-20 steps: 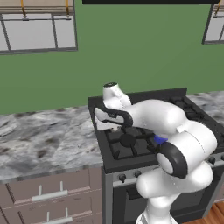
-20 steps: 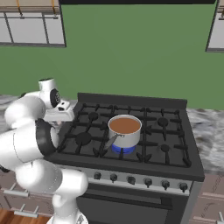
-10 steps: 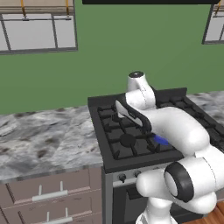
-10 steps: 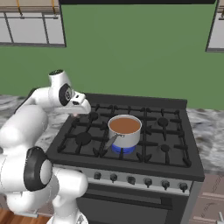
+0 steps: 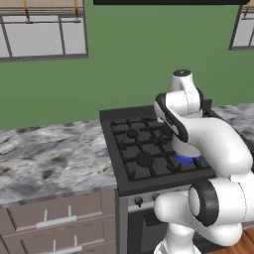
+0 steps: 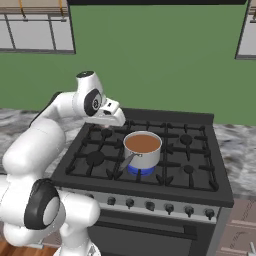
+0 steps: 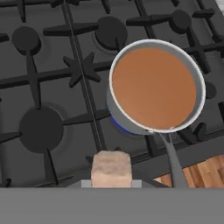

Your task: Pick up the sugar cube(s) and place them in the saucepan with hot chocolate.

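A pale tan sugar cube (image 7: pixel 111 167) sits at the bottom of the hand view, pinched in my gripper (image 7: pixel 111 183), which is shut on it. The steel saucepan (image 7: pixel 154 87) holds smooth reddish-brown hot chocolate and lies ahead and to the right of the cube, its handle (image 7: pixel 173 159) pointing toward the stove front. From the right base view, my gripper (image 6: pixel 119 119) hovers over the stove's back left, above and left of the saucepan (image 6: pixel 142 149). In the left base view my arm covers the pan.
The black gas stove (image 6: pixel 185 172) has several grated burners, and a blue flame (image 5: pixel 186 159) burns under the pan. Marbled counter (image 5: pixel 49 158) runs to its left and a strip (image 6: pixel 240 150) to its right. Knobs (image 6: pixel 150 204) line the stove front.
My arm has swung from the stove's left edge toward the saucepan and risen above the grates, carrying the cube. The pan has not moved.
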